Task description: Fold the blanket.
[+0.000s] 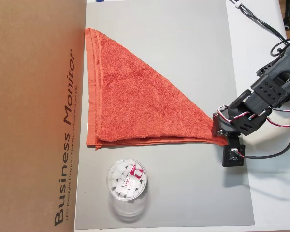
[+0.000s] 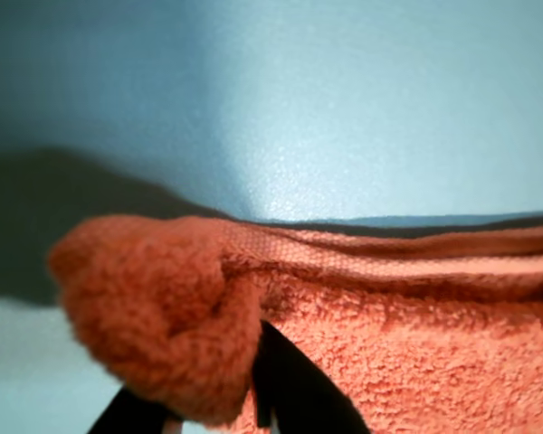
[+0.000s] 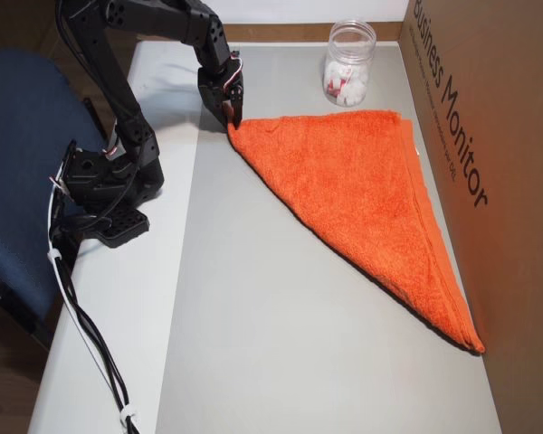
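The blanket [image 1: 130,96] is an orange-red terry towel lying folded into a triangle on the grey mat [image 1: 183,48]. One long hemmed edge runs beside the cardboard box, and one tip points toward the arm. In both overhead views my gripper [image 1: 217,129] [image 3: 233,119] sits at that tip of the blanket [image 3: 362,181]. The wrist view shows the blanket's corner [image 2: 163,307] bunched up and pinched against a black finger [image 2: 294,389], slightly lifted off the mat. The gripper [image 2: 217,407] is shut on this corner.
A clear plastic cup [image 1: 126,181] [image 3: 348,63] with white and red pieces stands on the mat near the blanket's short edge. A tall cardboard box [image 1: 34,116] [image 3: 498,136] borders the mat. The arm's base [image 3: 109,181], cables and a blue chair [image 3: 18,163] lie beyond the white table edge.
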